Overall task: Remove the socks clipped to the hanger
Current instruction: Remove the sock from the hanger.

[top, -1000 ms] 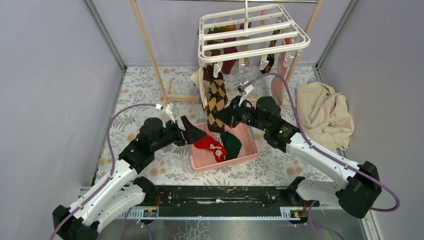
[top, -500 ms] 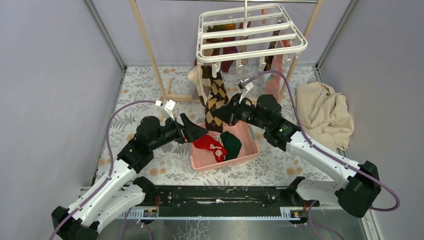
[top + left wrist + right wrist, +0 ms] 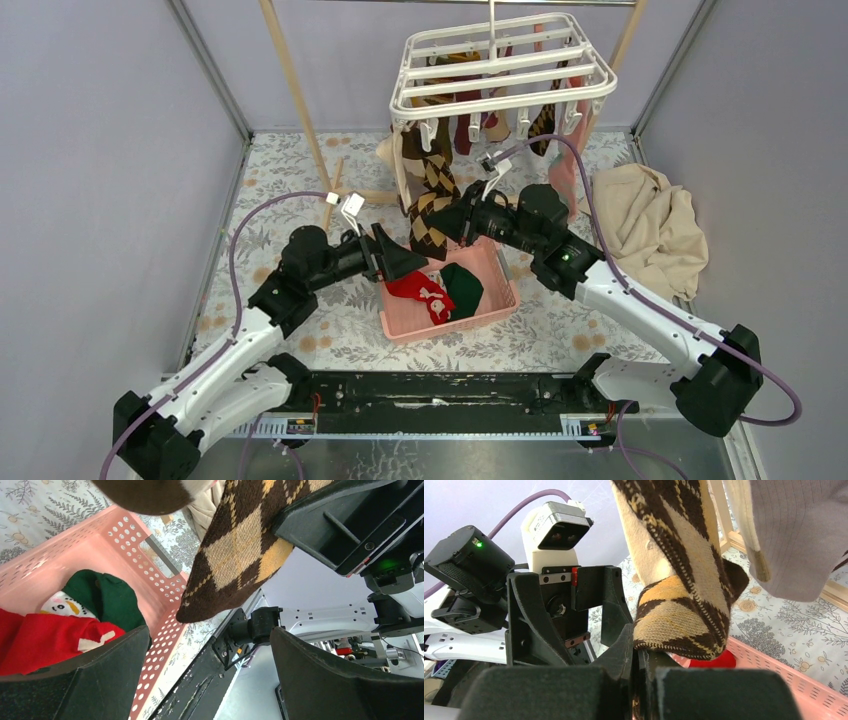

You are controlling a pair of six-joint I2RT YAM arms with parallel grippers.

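The white hanger [image 3: 500, 65] hangs at the back with several socks clipped under it, among them a dark red one [image 3: 462, 132] and a pink one [image 3: 563, 165]. A brown-tan argyle sock [image 3: 430, 185] hangs from its front left corner, bent at the bottom. My right gripper [image 3: 455, 222] is shut on that sock above its lower end, its jaws pressed together on the knit edge [image 3: 640, 665]. My left gripper [image 3: 405, 262] stands wide open just left of and below it. The argyle sock [image 3: 240, 550] hangs above its fingers [image 3: 75, 680], with nothing between them.
A pink perforated basket [image 3: 500, 300] under both grippers holds a red sock [image 3: 420, 290] and a green sock [image 3: 462, 285]. A beige cloth [image 3: 645, 225] lies at the right. The wooden rail frame [image 3: 300, 100] stands behind, and grey walls close both sides.
The right gripper has drawn the argyle sock's lower end up, so the sock now bends and the hanger has swung. The left gripper has moved right, closer to the sock.
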